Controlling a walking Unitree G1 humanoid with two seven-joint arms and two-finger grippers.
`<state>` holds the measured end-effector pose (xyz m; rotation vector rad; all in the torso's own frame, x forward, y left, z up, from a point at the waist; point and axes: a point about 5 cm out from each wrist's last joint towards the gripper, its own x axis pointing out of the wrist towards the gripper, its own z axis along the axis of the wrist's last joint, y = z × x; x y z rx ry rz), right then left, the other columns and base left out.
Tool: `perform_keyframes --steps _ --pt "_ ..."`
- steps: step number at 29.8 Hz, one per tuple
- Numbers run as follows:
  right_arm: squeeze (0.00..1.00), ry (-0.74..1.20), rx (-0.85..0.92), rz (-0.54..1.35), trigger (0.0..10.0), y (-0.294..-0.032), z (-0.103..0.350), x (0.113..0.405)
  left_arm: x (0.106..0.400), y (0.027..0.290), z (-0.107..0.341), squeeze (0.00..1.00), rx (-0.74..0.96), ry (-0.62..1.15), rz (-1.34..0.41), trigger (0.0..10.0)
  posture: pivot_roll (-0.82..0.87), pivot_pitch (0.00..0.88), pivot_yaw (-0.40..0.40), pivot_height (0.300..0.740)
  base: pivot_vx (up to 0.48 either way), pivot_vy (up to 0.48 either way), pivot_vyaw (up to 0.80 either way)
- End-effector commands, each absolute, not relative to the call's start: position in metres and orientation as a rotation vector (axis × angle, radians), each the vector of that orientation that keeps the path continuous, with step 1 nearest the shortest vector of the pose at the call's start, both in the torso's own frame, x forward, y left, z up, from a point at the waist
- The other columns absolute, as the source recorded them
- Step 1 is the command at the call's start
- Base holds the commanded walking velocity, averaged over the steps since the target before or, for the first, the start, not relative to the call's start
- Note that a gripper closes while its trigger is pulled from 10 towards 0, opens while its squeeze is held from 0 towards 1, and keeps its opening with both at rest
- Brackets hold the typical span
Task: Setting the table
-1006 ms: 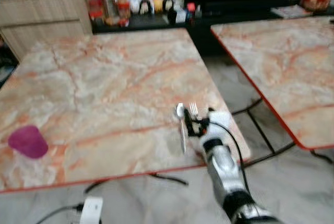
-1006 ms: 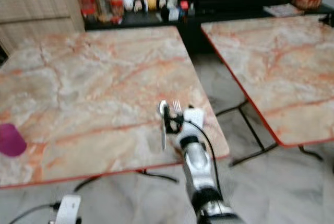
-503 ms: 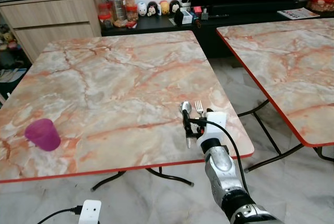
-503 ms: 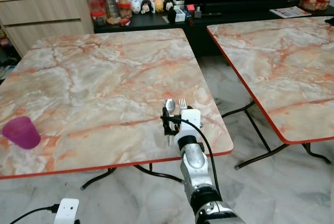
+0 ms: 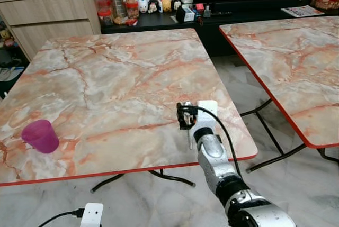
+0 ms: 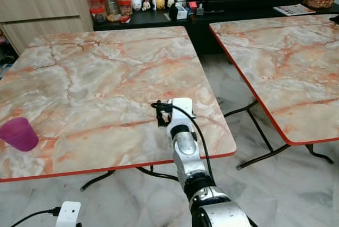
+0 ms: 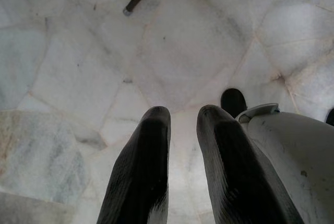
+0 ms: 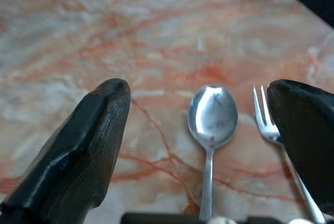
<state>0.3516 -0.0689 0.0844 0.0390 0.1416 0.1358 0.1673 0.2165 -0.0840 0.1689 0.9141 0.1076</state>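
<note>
Low in the centre of the frame, the right gripper hovers over the marble table, fingers spread wide around a spoon and fork lying side by side. Left gripper hangs nearly closed above the floor. At the left edge sits a purple cup.
</note>
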Motion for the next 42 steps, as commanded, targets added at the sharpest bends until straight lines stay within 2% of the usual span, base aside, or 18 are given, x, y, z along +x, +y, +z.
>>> perform_keyframes --steps 1,21,42 --pt "0.0 0.208 -0.018 0.115 10.0 -0.066 0.08 0.352 0.164 0.217 -0.085 0.0 0.172 0.93 0.113 10.0 0.02 0.039 0.025 0.74 0.0 0.0 0.0" --pt "0.0 0.365 -0.012 0.055 10.0 -0.064 0.059 0.343 0.166 0.218 -0.085 0.0 0.188 0.93 0.097 10.0 0.02 0.041 0.025 0.74 0.0 0.0 0.0" --pt "0.0 0.394 0.003 0.079 10.0 -0.056 0.063 0.346 0.163 0.216 -0.087 0.0 0.191 0.94 0.097 10.0 0.02 0.043 0.016 0.74 0.0 0.0 0.0"
